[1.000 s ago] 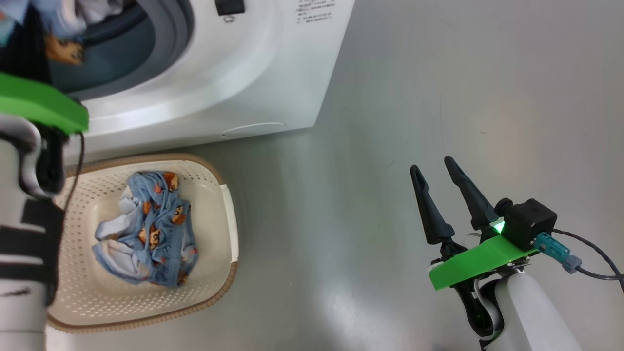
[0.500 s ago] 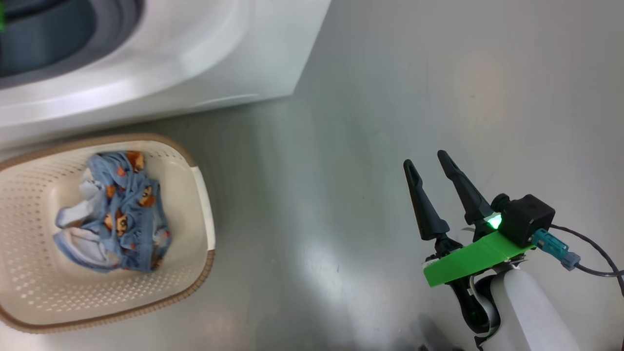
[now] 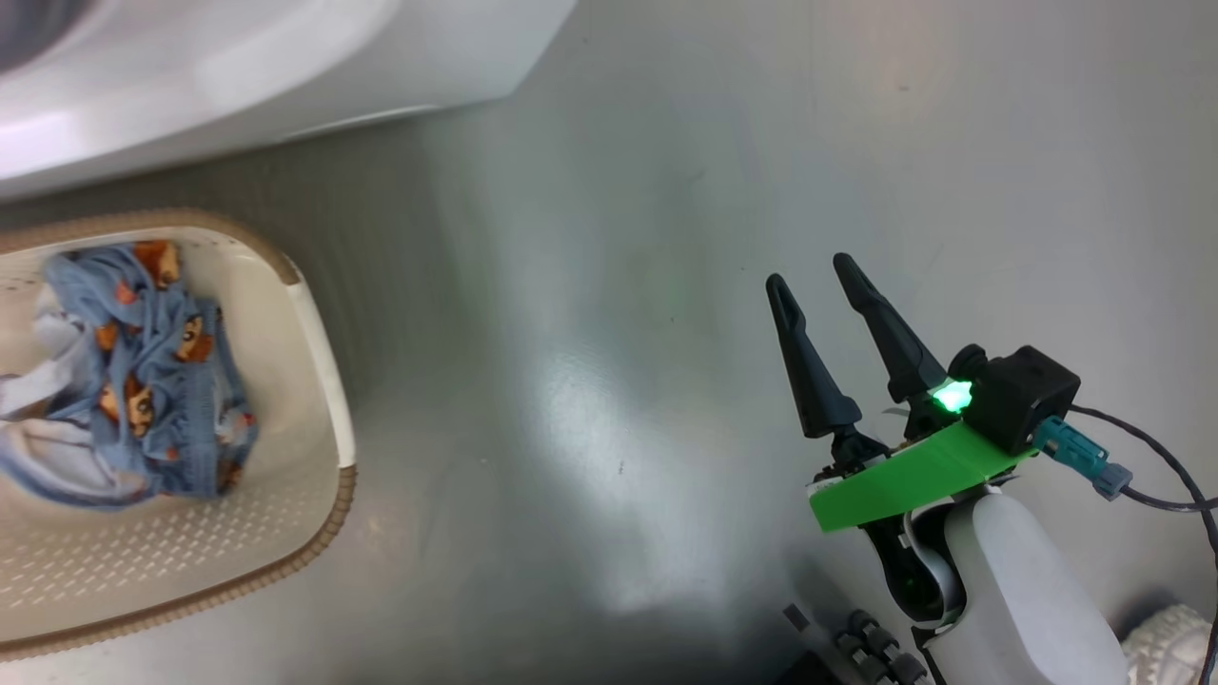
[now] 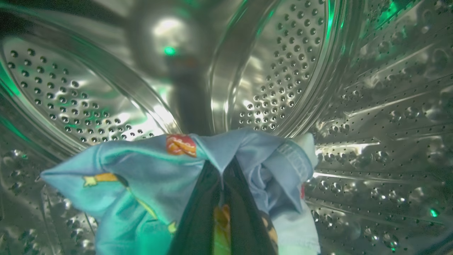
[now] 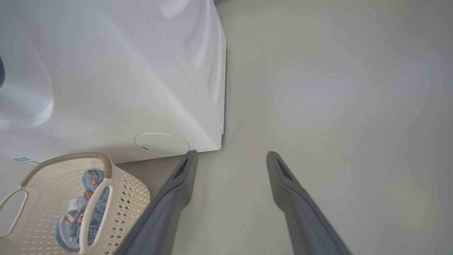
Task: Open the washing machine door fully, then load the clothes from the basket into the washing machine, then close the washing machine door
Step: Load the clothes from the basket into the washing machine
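Note:
In the left wrist view my left gripper (image 4: 222, 173) is shut on a piece of the clothes (image 4: 148, 177), light blue with orange print, which drapes over both fingers. It hangs inside the perforated steel drum (image 4: 283, 71) of the washing machine (image 3: 285, 57). More bear-print clothes (image 3: 143, 381) lie in the cream basket (image 3: 324, 381) on the floor before the machine. My right gripper (image 3: 809, 271) hovers open over bare floor, well right of the basket. The right wrist view has that gripper (image 5: 231, 156), the machine (image 5: 124, 88), the basket (image 5: 63, 157) and its clothes (image 5: 90, 198). The washing machine door is out of view.
Glossy grey floor (image 3: 618, 285) spreads right of the machine and basket. The machine's round lower flap (image 5: 162, 144) faces the basket. Part of my own base (image 3: 856, 647) and a white object (image 3: 1170, 637) sit at the head view's bottom right.
The head camera has swung right, so the machine and basket slid left in its picture and the left arm left it. The right gripper stays open, in much the same pose.

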Motion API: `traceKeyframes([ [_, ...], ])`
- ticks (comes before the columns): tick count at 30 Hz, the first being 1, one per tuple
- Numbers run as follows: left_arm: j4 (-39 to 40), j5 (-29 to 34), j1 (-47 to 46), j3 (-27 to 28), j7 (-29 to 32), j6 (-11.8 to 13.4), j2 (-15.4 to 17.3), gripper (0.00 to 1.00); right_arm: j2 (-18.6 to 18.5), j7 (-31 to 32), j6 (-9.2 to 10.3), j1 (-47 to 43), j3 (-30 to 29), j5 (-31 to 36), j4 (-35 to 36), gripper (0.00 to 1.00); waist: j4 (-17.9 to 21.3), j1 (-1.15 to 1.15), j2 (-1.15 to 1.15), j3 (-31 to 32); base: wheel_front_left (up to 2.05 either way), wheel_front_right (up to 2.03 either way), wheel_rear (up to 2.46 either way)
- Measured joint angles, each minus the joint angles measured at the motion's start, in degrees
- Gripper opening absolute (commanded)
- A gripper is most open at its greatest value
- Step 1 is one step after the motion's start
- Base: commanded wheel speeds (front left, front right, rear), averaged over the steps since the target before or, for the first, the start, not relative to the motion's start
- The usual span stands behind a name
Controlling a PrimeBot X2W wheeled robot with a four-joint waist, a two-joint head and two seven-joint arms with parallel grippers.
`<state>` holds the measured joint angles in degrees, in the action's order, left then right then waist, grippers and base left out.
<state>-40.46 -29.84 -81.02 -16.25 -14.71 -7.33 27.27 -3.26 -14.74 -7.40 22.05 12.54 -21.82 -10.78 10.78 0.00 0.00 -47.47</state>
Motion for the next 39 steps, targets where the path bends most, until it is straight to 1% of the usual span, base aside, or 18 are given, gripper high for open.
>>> traceKeyframes([
  [2, 1.3, 0.5, -1.4, 0.5, 0.0, 0.0, 0.7, 0.0, 0.0, 0.0, 0.0, 0.3, 0.1, 0.0, 0.0, 1.0, 0.6, 0.0, 0.0, -0.8, 0.0, 0.0, 0.0],
  [6, 1.6, 0.9, -1.9, 0.6, 0.0, 0.0, 0.7, 0.0, 0.0, 0.0, 0.0, 0.4, 0.5, 0.0, 0.0, 1.0, 1.6, 0.0, 0.0, -2.0, 0.0, 0.0, 0.0],
  [9, -1.3, 0.5, -2.4, -0.5, 0.0, 0.0, 0.7, 0.0, 0.0, 0.0, 0.0, 0.4, 1.0, 0.0, 0.0, 1.0, 2.0, 0.0, 0.0, -2.4, 0.0, 0.0, 0.0],
  [11, -3.9, -1.1, -2.7, -1.4, 2.2, 0.0, 0.6, 0.0, 0.0, 0.0, 0.0, 0.5, 1.2, -0.1, 0.0, 1.0, 2.1, 0.0, 0.0, -2.6, 0.0, 0.0, 0.0],
  [12, -4.9, -1.4, -2.8, -1.8, 3.2, 0.0, 0.6, 0.12, 0.0, 0.0, 0.0, 0.5, 1.2, -0.1, 0.0, 1.0, 2.0, 0.0, 0.0, -2.6, 0.0, 0.0, 0.0],
  [13, -6.1, -2.0, -2.9, -1.9, 4.3, 0.0, 0.6, 0.4, 0.0, 0.0, 0.0, 0.5, 1.2, -0.1, 0.0, 1.0, 2.0, 0.0, 0.0, -2.6, 0.0, 0.0, 0.0],
  [14, -7.1, -2.9, -3.1, -1.8, 4.7, 0.0, 0.6, 0.74, 0.0, 0.0, 0.0, 0.5, 1.2, -0.1, -0.1, 1.0, 1.9, 0.0, 0.0, -2.5, 0.0, 0.0, 0.0],
  [15, -8.2, -3.0, -3.4, -2.0, 5.3, 0.0, 0.7, 0.74, 0.0, 0.0, 0.0, 0.5, 1.2, -0.1, -0.2, 1.0, 1.8, 0.0, 0.0, -2.4, 0.0, 0.0, 0.0],
  [16, -9.1, -3.2, -3.8, -1.9, 6.1, 0.0, 0.7, 1.0, 0.1, 0.0, 0.0, 0.5, 1.2, -0.1, -0.3, 1.0, 1.8, 0.0, 0.0, -2.2, 0.0, 0.0, 0.0],
  [20, -10.6, -3.7, -5.0, -2.3, 6.1, 0.0, 0.5, 1.0, 0.0, 0.0, 0.0, 0.6, 1.2, -0.1, -0.5, 1.0, 1.5, 0.0, 0.0, -1.7, 0.0, 0.0, 0.0],
  [24, -12.8, -3.6, -5.0, -3.0, 4.7, 0.0, 0.2, 1.0, 0.0, 0.0, 0.0, 0.7, 1.2, -0.1, -0.7, 1.0, 1.0, 0.0, 0.0, -0.9, 0.0, 0.0, 0.0],
  [29, -14.4, -3.7, -4.5, -3.3, 2.5, 0.0, -1.6, 1.0, 0.0, 0.0, 0.0, 0.9, 0.2, 0.1, -1.1, 1.0, 0.5, 0.0, 0.0, 0.9, 0.0, 0.0, 0.0],
  [33, -14.8, -4.2, -1.6, -3.1, 1.0, 0.0, -3.3, 1.0, 0.0, 0.0, 0.0, 1.1, -0.5, 0.7, -1.5, 1.0, -0.2, 0.0, 0.0, 2.7, 0.0, 0.0, 0.0],
  [35, -14.9, -4.1, 1.4, -3.4, 0.5, 0.0, -4.2, 1.0, 0.0, 0.0, 0.0, 1.1, -0.9, 1.3, -2.1, 1.0, -0.9, 0.0, 0.0, 4.4, 0.0, 0.0, 0.0],
  [39, -14.5, -4.1, 4.2, -2.9, 0.0, 0.1, -5.3, 1.0, 0.0, 0.0, 0.0, 1.1, -1.7, 2.2, -2.8, 1.0, -1.9, 0.0, 0.0, 6.7, 0.0, 0.0, 0.0],
])
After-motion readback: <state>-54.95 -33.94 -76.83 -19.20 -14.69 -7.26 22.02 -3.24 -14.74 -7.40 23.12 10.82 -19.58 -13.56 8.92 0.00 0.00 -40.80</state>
